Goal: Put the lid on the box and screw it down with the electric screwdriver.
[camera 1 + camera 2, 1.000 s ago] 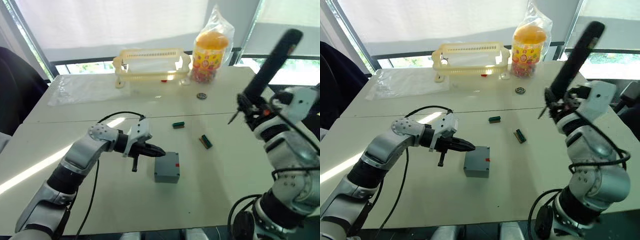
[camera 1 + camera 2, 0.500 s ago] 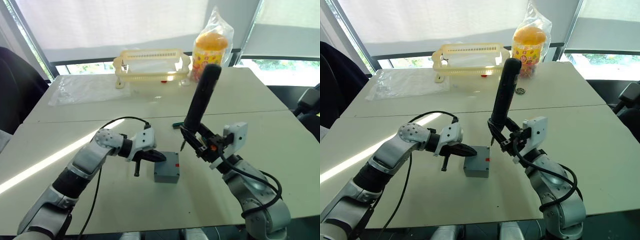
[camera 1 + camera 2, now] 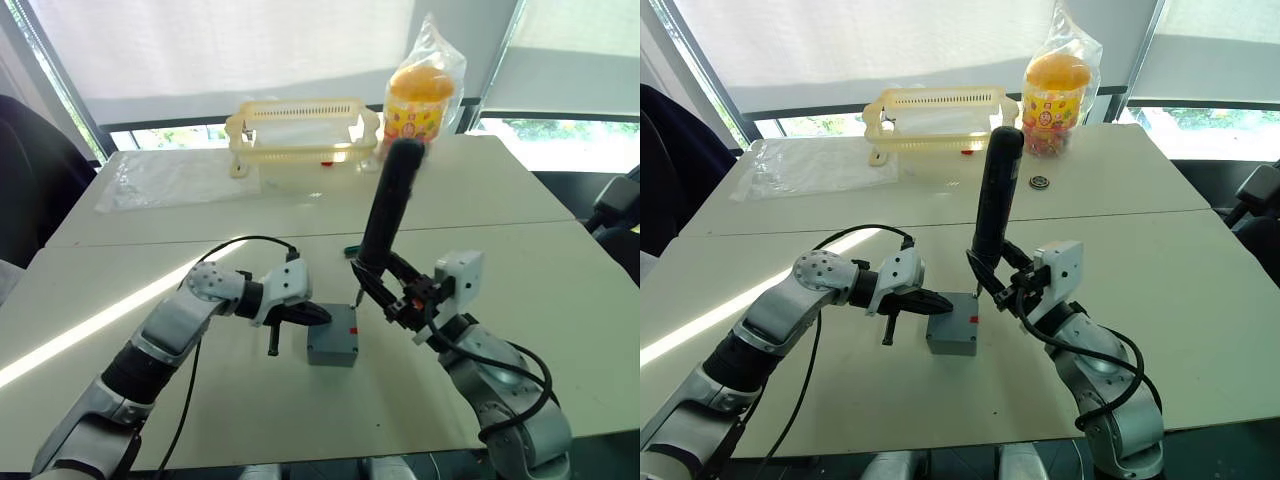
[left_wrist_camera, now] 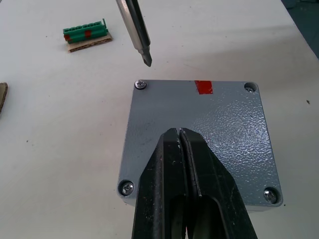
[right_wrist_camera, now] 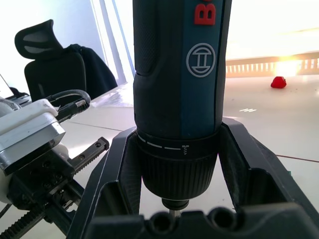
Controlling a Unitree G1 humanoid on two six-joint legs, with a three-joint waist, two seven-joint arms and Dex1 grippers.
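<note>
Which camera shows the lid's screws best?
The left wrist view: it looks down on the lid and shows a screw at each corner. In the eye views the screws show only as small dots.

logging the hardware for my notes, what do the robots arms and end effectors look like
Both arms are silver-grey metal segments joined by black joints. A black cable loops free from the left forearm to the white wrist block behind the left end effector, which has two slim black tapered fingers. The right end effector also has a white wrist block, and its black fingers are broad and angular.
</note>
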